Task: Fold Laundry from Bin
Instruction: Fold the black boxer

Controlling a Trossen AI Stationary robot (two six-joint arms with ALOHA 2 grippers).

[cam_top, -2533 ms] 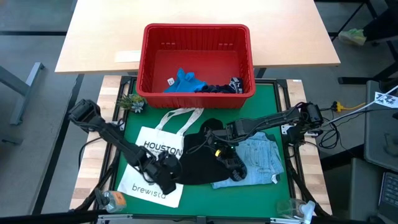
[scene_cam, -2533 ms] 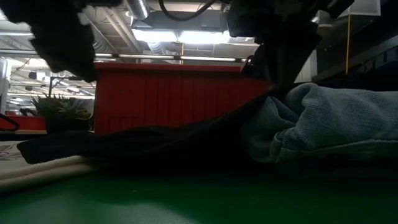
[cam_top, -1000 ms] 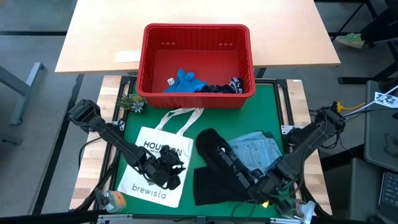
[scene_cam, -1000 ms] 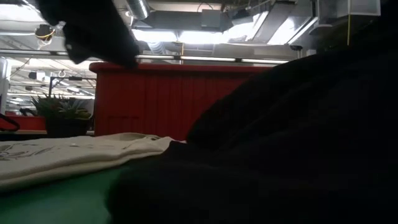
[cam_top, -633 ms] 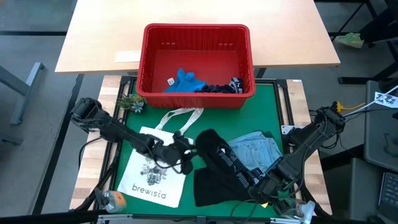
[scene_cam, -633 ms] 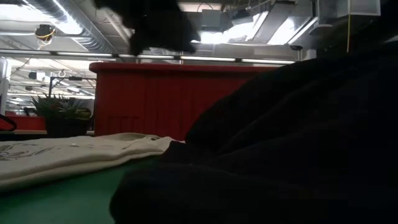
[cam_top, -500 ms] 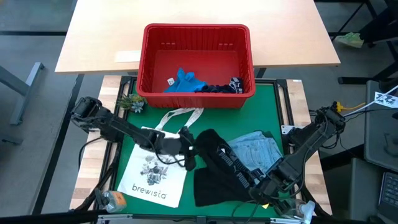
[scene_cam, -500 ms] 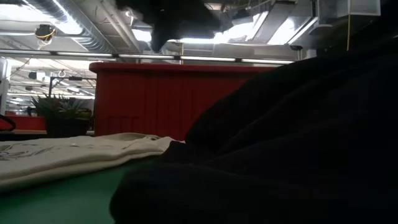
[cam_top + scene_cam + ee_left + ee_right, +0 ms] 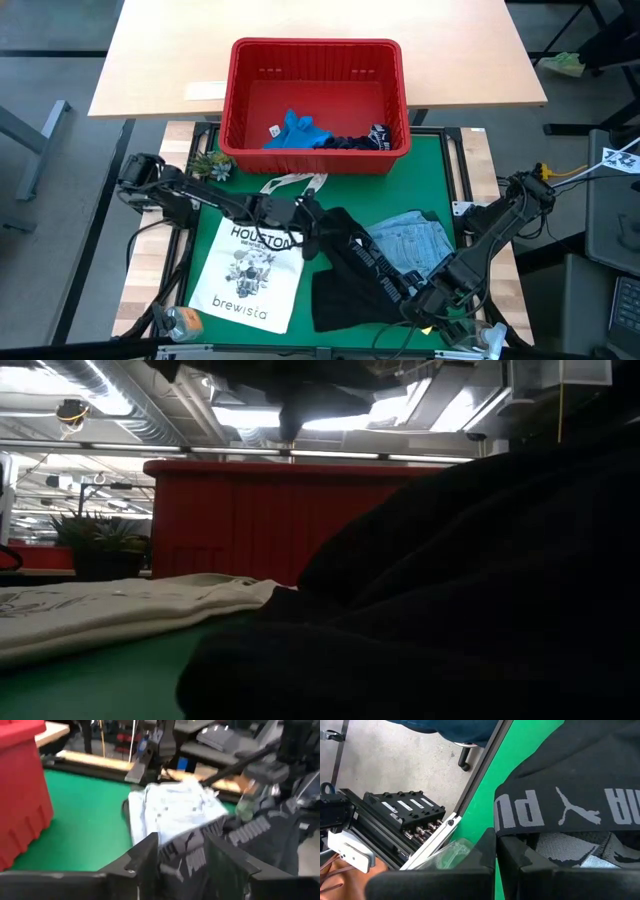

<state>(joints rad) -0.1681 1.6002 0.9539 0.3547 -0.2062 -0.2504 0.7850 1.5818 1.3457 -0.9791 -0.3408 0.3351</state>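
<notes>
The dark garment [image 9: 345,275] hangs limp, partly raised off the green mat near the front, partly over the denim shirt [image 9: 412,240] — soft, light, best taken at corners — the right gripper [image 9: 425,303] pinching its near hem shut, the left gripper [image 9: 308,240], fingers apart, at its far edge.

Low view: black garment [image 9: 470,590] blocks much of the frame's right side. Left wrist view blurred; denim shirt [image 9: 175,812] beyond left gripper [image 9: 181,851], detail unclear. Navy garment [image 9: 362,141] partly behind bin [image 9: 316,160] wall.
</notes>
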